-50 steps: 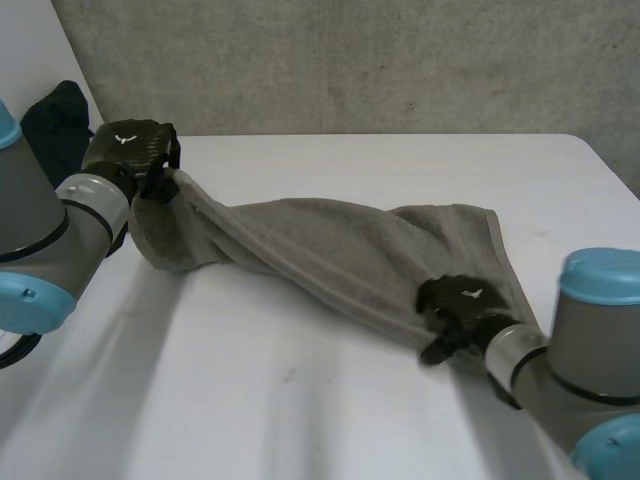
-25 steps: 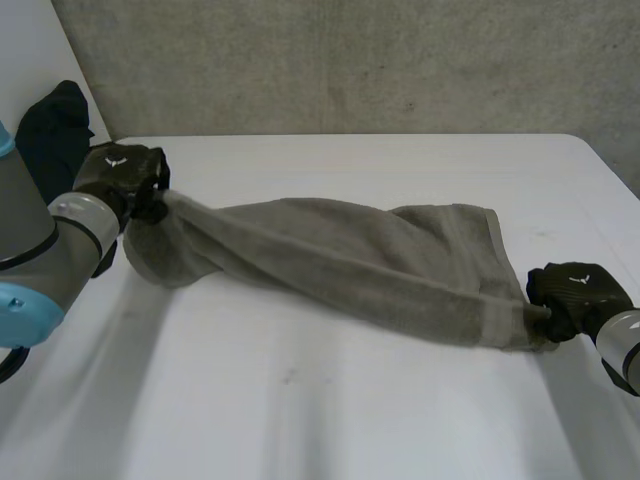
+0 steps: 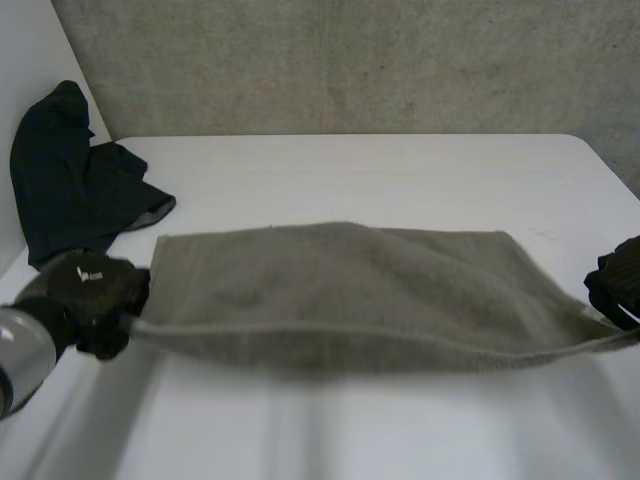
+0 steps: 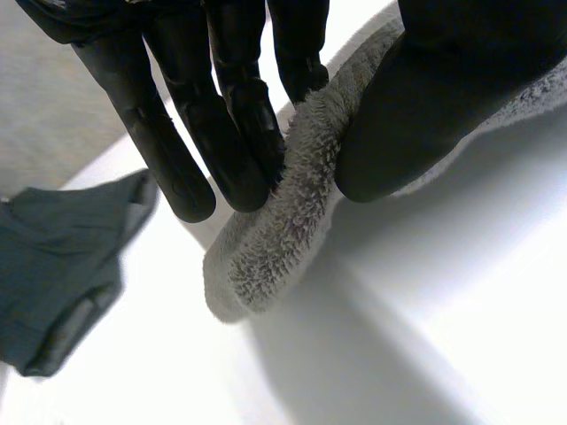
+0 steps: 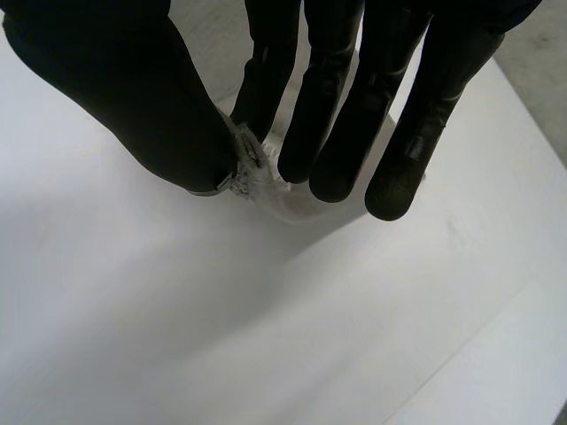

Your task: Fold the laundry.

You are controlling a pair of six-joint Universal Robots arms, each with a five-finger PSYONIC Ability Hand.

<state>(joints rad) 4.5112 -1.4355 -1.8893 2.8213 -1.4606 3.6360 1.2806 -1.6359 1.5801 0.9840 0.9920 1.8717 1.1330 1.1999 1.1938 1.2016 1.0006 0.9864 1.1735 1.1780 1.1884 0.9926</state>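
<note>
The grey towel (image 3: 340, 285), twisted a second ago, is now stretched wide just beside the dark garment (image 3: 70, 190), with the left hand (image 3: 95, 300) pinching its corner near that garment and the right hand (image 3: 618, 285) pinching the far one, so I think folding can begin.

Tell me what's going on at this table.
The robot is handling a grey towel over the white table. Its left hand pinches one near corner and its right hand pinches the other, so the towel is stretched wide between them. No fold is made yet. A dark garment lies at the table's far left corner.
</note>
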